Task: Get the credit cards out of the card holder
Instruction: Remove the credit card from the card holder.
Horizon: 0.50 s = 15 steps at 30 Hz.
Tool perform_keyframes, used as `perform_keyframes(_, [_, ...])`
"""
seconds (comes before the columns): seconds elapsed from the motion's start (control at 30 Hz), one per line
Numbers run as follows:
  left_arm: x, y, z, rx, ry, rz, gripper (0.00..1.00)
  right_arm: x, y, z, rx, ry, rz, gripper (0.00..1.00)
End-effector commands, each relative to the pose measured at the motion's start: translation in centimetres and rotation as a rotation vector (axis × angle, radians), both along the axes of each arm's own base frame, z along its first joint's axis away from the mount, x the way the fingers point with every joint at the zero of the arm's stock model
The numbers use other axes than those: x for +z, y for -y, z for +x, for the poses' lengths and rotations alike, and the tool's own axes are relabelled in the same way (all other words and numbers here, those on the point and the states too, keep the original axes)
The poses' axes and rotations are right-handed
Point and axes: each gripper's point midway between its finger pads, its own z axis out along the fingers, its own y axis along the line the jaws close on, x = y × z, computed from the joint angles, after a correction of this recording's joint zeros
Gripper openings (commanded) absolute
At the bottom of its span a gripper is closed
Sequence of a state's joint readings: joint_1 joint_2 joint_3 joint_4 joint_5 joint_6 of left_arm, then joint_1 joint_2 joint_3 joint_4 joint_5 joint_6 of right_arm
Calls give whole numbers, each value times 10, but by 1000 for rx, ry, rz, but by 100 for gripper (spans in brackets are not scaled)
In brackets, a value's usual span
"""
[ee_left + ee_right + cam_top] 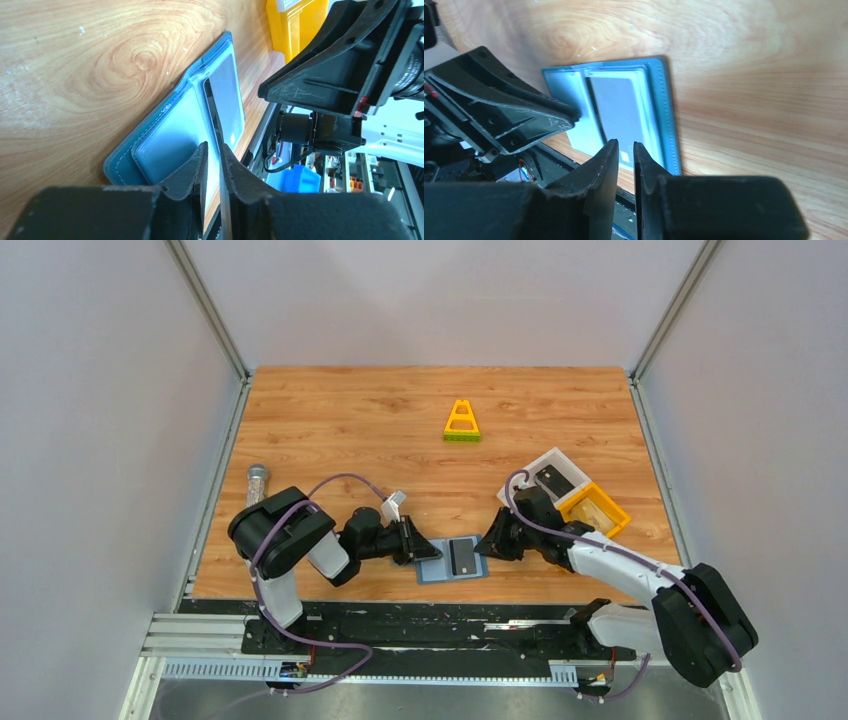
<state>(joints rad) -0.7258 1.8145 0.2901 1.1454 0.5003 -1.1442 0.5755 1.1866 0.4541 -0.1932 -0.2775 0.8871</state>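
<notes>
The card holder is a slate-blue wallet lying open flat near the table's front edge. A dark grey credit card sits on its right panel. My left gripper reaches the wallet from the left. In the left wrist view the card holder lies under the left gripper. The card's thin edge runs into the narrow gap, against one finger, with a slit beside it. My right gripper comes from the right. In its wrist view the right gripper stands slightly open and empty over the card.
A yellow triangular frame stands mid-table at the back. A white bin and a yellow bin sit at the right, just behind my right arm. A grey cylinder lies at the left edge.
</notes>
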Motion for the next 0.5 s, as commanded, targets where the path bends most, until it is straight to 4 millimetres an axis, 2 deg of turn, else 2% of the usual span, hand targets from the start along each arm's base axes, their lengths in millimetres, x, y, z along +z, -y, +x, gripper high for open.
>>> perform_keyframes(0.0, [18,6,7,-23,76,-24,24,25,-9,16,20,78,19,19])
perform_keyframes(0.2, [20,10,11,-32,85,-21,29,15,-11,22,23,60,-12,19])
perform_keyframes(0.47, [6,13,11,-42,55,-14,34,-10,-13,18,44,6,-28,18])
